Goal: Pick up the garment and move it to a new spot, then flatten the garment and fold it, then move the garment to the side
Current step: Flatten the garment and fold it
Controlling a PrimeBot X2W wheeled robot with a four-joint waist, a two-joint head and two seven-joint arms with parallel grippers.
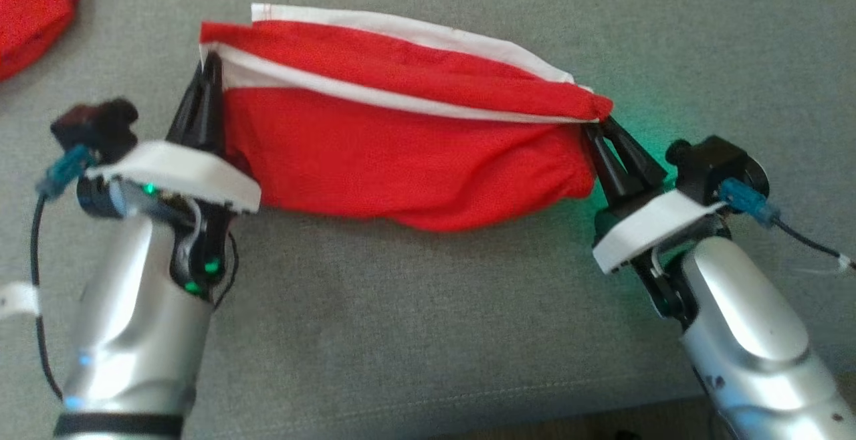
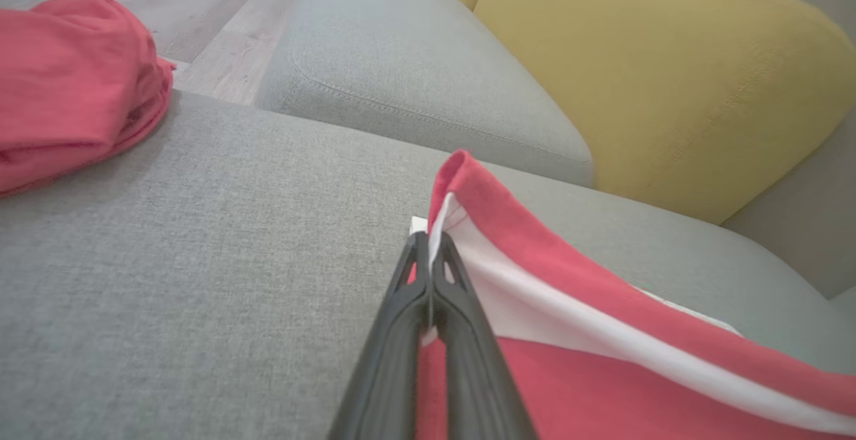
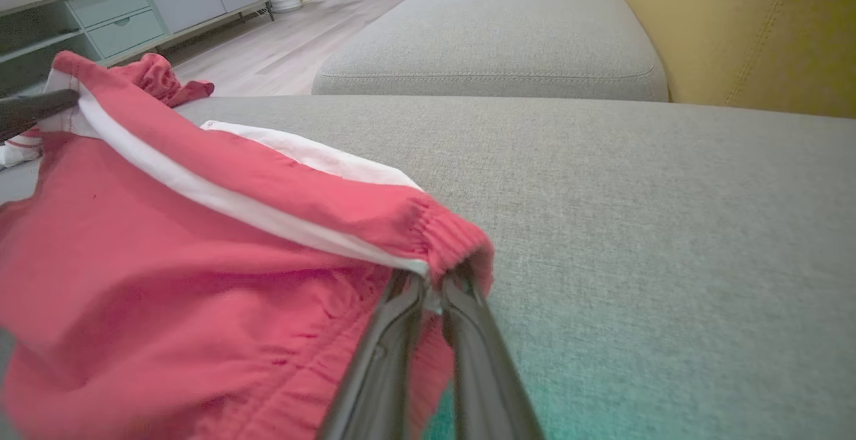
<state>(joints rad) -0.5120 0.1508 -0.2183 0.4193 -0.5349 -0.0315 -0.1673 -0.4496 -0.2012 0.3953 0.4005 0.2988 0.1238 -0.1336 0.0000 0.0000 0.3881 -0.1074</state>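
The garment (image 1: 401, 152) is a pair of red shorts with white stripes and an elastic waistband. It looks light, thin and very soft, so it probably keeps no shape of its own: it sags between two holds and may fold on itself when it is let go. The cloth does not look slippery or fragile. The gathered waistband is the thickest part, so its two ends are good places to take hold.

In the head view the garment is stretched over the grey sofa seat (image 1: 401, 326), in the upper middle of the picture, from ten o'clock to three o'clock. Its top edge is raised and the body hangs below. A white part lies on the seat at twelve o'clock of the garment.

The left gripper (image 1: 210, 65) pinches the nine o'clock end, with its fingers pressed together on the white stripe. The right gripper (image 1: 598, 126) is nearly closed and pinches the gathered three o'clock end. Another red cloth (image 1: 33, 5) lies well apart at eleven o'clock.
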